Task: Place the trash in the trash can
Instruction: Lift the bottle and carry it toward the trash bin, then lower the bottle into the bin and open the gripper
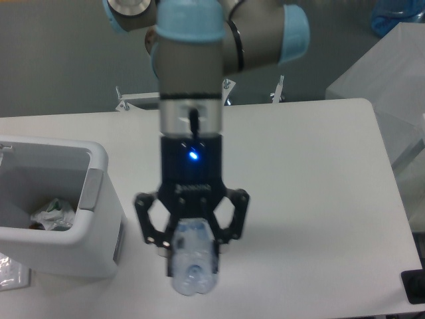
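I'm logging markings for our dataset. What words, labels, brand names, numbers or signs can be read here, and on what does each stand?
Nothing can be read.
A short light mark on the hand, below its blue light: too blurred to read.
The bottle in the hand: no readable label.
The trash can: no text visible.

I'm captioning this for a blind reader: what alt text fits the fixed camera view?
The tool holds a clear bottle lifted above a white table. At left stands a white bin with a crumpled wrapper inside.
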Motion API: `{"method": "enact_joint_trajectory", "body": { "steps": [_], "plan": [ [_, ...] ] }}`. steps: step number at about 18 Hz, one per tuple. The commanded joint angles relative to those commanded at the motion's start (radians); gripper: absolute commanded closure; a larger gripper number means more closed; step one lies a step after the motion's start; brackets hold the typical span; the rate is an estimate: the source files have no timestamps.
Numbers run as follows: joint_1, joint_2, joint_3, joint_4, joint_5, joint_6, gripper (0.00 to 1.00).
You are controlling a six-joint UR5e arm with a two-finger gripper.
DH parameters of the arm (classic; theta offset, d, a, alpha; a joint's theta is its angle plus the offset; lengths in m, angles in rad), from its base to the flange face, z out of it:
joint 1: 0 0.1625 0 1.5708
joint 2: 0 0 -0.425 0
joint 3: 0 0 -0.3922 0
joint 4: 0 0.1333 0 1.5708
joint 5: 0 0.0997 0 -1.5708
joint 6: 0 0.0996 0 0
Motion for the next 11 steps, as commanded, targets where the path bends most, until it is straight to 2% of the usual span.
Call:
{"method": "enact_joint_trajectory", "body": {
  "steps": [2, 5, 11],
  "plan": [
    [-0.051, 0.02, -0.006, 0.0, 0.002, -0.011, 0.4],
    [-0.069, 0.058, -0.031, -0.002, 0.002, -0.015, 0.4],
    [-0.143, 0.069, -0.031, 0.0, 0.002, -0.015, 0.4]
  ]
}}
